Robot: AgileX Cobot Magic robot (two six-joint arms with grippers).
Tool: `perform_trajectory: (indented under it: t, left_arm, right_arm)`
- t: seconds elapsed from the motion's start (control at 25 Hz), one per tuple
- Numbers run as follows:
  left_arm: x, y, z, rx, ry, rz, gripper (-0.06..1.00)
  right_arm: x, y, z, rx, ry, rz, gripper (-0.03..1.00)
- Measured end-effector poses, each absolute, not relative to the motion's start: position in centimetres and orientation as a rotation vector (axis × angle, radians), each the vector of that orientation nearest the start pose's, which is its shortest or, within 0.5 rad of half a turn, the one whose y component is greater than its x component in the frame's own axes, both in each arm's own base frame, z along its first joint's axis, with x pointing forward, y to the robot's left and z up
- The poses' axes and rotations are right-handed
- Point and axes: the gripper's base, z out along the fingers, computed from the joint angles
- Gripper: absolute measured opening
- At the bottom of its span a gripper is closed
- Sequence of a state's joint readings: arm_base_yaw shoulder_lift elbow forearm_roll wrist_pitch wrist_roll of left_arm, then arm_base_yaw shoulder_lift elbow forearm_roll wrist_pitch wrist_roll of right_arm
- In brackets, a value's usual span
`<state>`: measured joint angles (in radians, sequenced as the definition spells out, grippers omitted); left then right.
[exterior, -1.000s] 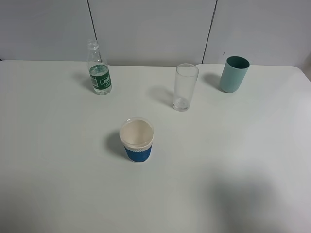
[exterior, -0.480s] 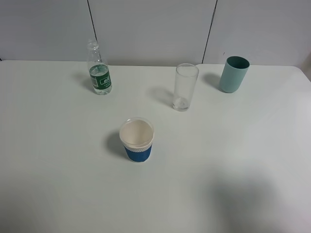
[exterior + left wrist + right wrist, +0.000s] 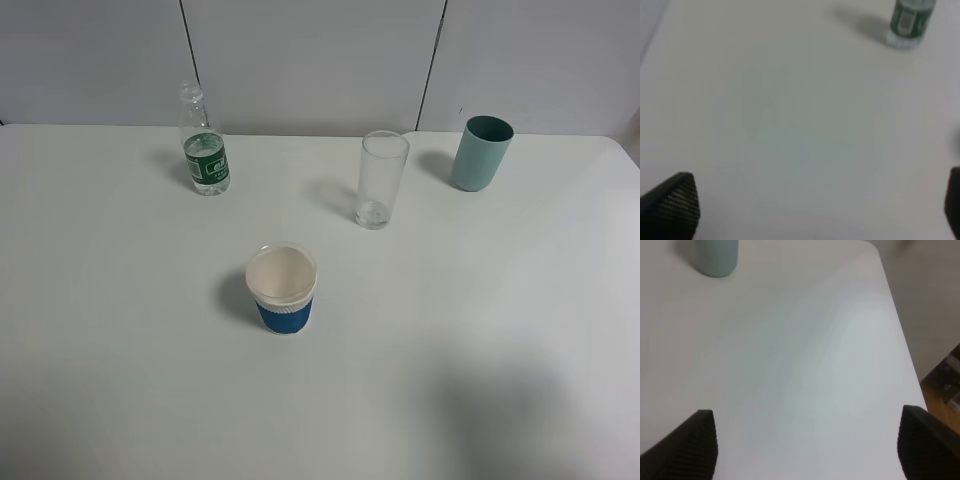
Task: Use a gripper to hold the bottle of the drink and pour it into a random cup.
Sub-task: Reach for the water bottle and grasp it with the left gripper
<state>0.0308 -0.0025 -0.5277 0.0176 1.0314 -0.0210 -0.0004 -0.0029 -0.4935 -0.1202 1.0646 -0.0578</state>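
The left claw [image 3: 812, 205], black with ridged fingertips [image 3: 675, 202], hangs with its jaws spread wide and empty over the white desk [image 3: 790, 125]. The small clear plastic bottle with a green label [image 3: 205, 150] stands upright at the desk's back left, well ahead of that claw. The right claw [image 3: 807, 445] (only its dark tips show) gapes empty too. The tall clear straight-sided glass [image 3: 381, 180] stands well right of the bottle, the teal tumbler [image 3: 482, 153] beyond it, the white paper cup with a blue sleeve [image 3: 282, 290] nearer the front.
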Motion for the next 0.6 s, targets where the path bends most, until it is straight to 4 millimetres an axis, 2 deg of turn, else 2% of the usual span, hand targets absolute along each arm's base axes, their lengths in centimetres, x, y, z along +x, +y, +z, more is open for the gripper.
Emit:
perform_trajectory:
  t: [0.16, 0.28, 0.6]
  left_arm:
    - [-0.4, 0.2, 30.7, -0.050, 1.917, 0.041, 1.00]
    - [0.7, 0.5, 31.9, -0.048, 1.924, 0.076, 1.00]
    - [5.0, 0.8, 32.8, -0.015, 1.980, 0.130, 1.00]
  right_arm:
    - [-0.5, -1.0, 27.6, -0.053, 2.050, -0.180, 0.74]
    - [-0.5, -1.0, 27.6, -0.053, 2.050, -0.180, 0.74]
    - [-0.5, -1.0, 27.6, -0.053, 2.050, -0.180, 0.74]
